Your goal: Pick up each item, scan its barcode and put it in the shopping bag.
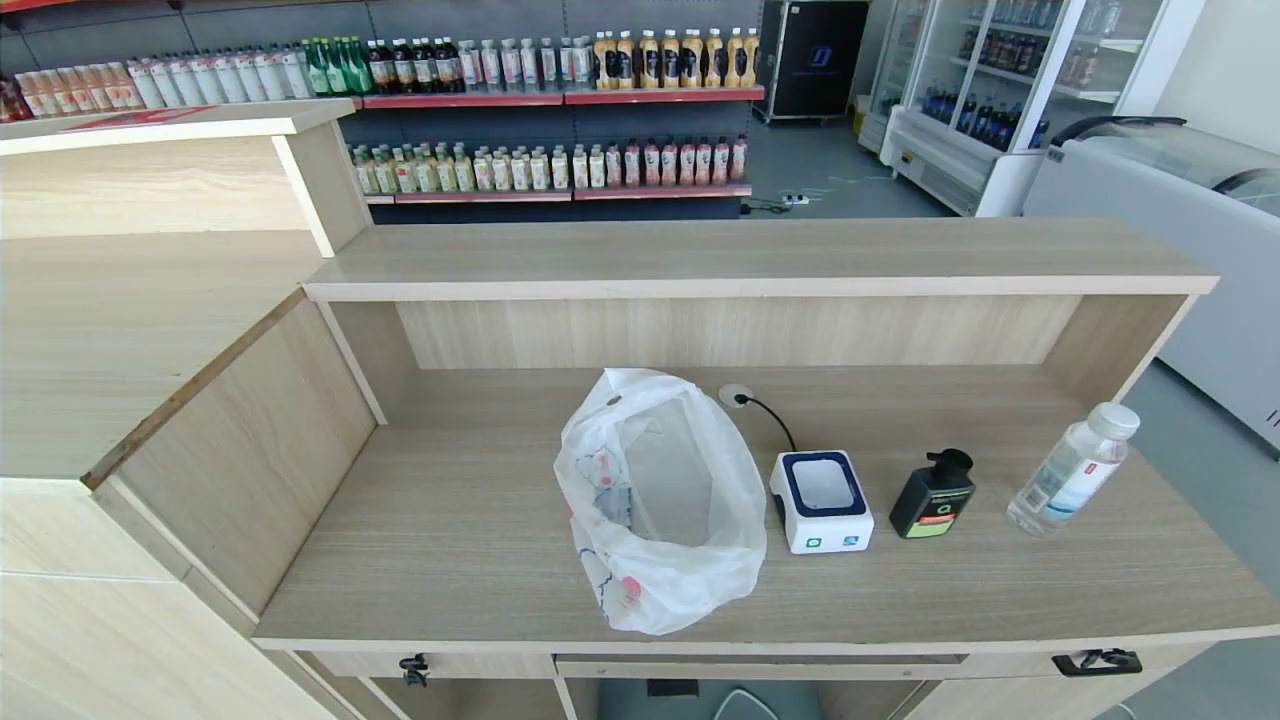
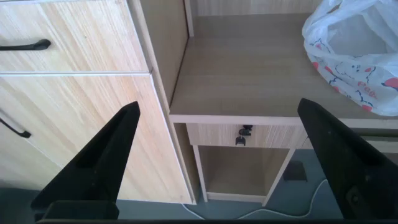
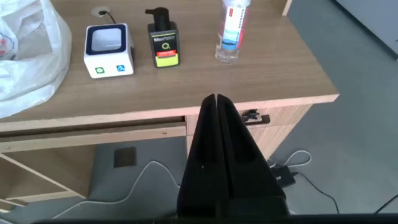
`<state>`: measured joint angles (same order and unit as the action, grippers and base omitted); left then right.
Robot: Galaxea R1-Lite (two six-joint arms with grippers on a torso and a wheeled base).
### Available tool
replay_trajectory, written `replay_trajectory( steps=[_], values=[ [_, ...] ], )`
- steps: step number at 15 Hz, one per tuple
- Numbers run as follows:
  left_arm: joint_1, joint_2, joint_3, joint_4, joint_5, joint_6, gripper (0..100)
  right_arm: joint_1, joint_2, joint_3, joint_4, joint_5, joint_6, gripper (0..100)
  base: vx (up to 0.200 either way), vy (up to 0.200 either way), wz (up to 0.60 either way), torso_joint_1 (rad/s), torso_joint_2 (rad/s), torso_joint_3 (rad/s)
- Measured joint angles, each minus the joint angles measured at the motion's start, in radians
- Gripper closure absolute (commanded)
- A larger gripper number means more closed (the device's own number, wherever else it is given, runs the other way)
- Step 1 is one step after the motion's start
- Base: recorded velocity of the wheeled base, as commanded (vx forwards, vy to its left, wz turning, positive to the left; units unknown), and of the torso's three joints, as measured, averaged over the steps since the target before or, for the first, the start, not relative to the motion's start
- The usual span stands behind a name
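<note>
Waiting items on the tabletop (image 1: 450, 540)
Head: shopping bag (image 1: 605, 500), scanner (image 1: 820, 500), pump bottle (image 1: 933, 497), water bottle (image 1: 1072, 470) are being seen in a row. Left wrist: left fingers (image 2: 102, 158) are being held wide. Right wrist: right fingers (image 3: 217, 143) are being pressed together.

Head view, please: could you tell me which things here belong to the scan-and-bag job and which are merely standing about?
Job: shopping bag, scanner, black pump bottle, clear water bottle, all on the counter.
Standing about: drinks shelves, glass-door fridge, chest freezer behind the counter.
</note>
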<state>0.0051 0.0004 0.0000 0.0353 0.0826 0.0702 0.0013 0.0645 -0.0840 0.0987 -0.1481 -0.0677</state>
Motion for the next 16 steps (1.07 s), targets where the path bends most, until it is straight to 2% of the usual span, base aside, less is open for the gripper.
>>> replay_trajectory(
  steps=[4,5,7,9,11,13,14,16],
  values=[
    [0.000,0.000,0.000,0.000,0.000,0.000,0,-0.009,0.367,-0.276,-0.030,-0.002,0.030,100,0.000,0.000,0.00,0.000,0.00,0.000],
    [0.000,0.000,0.000,0.000,0.000,0.000,0,-0.014,0.471,-0.343,-0.048,0.005,0.032,0,0.000,0.000,0.00,0.000,0.00,0.000],
    [0.000,0.000,0.000,0.000,0.000,0.000,0,-0.026,0.665,-0.437,-0.116,0.039,0.031,0,0.000,0.000,0.00,0.000,0.00,0.000],
    [-0.001,0.000,0.000,0.000,0.000,0.000,0,-0.073,0.842,-0.474,-0.244,0.105,0.030,0,0.000,0.000,0.00,0.000,0.00,0.000],
    [0.000,0.000,0.000,0.000,0.000,0.000,0,-0.156,1.013,-0.475,-0.431,0.238,-0.018,0,0.000,0.000,0.00,0.000,0.00,0.000],
    [0.000,0.000,0.000,0.000,0.000,0.000,0,-0.262,1.190,-0.460,-0.587,0.428,-0.119,0,0.000,0.000,0.00,0.000,0.00,0.000],
    [0.000,0.000,0.000,0.000,0.000,0.000,0,-0.311,1.263,-0.455,-0.629,0.503,-0.154,0,0.000,0.000,0.00,0.000,0.00,0.000],
    [0.000,0.000,0.000,0.000,0.000,0.000,0,-0.360,1.384,-0.448,-0.670,0.558,-0.192,0,0.000,0.000,0.00,0.000,0.00,0.000]
  ],
)
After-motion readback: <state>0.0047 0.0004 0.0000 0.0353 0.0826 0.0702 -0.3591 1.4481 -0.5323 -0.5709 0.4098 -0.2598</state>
